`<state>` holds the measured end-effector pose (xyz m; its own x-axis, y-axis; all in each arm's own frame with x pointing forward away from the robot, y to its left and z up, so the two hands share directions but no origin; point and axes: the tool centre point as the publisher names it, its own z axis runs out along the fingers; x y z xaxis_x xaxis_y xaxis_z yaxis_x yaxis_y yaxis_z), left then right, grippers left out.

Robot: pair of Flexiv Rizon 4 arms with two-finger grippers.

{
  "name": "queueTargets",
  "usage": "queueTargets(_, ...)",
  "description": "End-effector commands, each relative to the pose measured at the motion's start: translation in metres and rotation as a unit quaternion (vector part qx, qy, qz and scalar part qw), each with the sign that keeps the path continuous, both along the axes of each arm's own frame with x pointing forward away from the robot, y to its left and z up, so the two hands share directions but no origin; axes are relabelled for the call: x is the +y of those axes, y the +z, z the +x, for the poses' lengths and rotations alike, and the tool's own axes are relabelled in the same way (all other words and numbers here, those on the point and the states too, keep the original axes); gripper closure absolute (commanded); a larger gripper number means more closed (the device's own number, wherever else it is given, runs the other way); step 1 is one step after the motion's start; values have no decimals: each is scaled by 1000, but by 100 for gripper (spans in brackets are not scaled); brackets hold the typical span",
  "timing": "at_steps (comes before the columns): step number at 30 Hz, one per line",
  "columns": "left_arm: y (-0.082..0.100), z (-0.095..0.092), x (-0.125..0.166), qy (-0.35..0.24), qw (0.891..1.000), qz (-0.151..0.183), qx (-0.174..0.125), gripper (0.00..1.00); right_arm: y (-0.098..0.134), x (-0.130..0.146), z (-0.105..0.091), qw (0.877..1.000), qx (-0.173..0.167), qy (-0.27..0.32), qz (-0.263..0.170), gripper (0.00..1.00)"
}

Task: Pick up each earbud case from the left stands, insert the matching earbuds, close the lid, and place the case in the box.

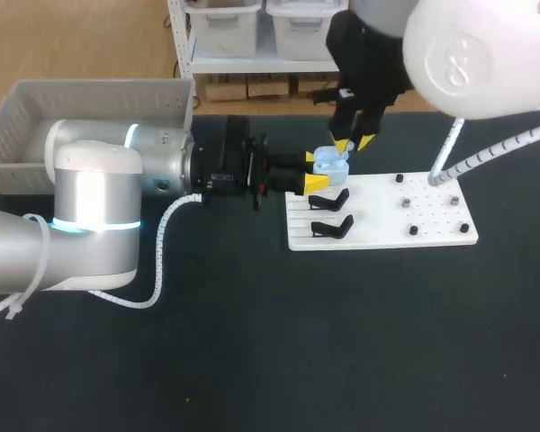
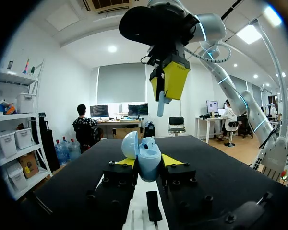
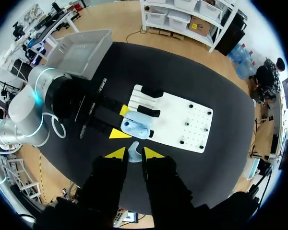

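Note:
A light blue earbud case (image 1: 331, 164) with its lid up is held just above the back left corner of the white board (image 1: 382, 236). My left gripper (image 1: 317, 171) is shut on it from both sides; in the left wrist view the open case (image 2: 144, 155) sits between the yellow tips of the left gripper (image 2: 144, 162). My right gripper (image 1: 354, 142) hangs a little higher than the case, shut on a small light blue earbud (image 2: 161, 104). From the right wrist, the earbud (image 3: 134, 153) is pinched in the right gripper (image 3: 134, 152), a little to the side of the case (image 3: 136, 127).
Two black stands (image 1: 329, 199) (image 1: 333, 226) stand bare on the board's left part. Several small pegs (image 1: 405, 202) dot its right part. A grey basket (image 1: 90, 112) sits at the table's back left, behind my left arm.

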<state>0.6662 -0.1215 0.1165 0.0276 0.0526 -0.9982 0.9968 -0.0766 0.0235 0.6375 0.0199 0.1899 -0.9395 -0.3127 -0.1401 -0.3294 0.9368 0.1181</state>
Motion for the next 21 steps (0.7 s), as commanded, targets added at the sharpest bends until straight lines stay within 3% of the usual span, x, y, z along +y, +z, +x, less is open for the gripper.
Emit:
queueTargets(1, 0, 1, 0, -1, 1000, 1, 0, 100, -5, 6, 8, 1000, 7, 11, -3, 100)
queueTargets(21, 0, 1, 0, -1, 1000, 1, 0, 100, -21, 18, 11, 999, 27, 44, -6, 100)
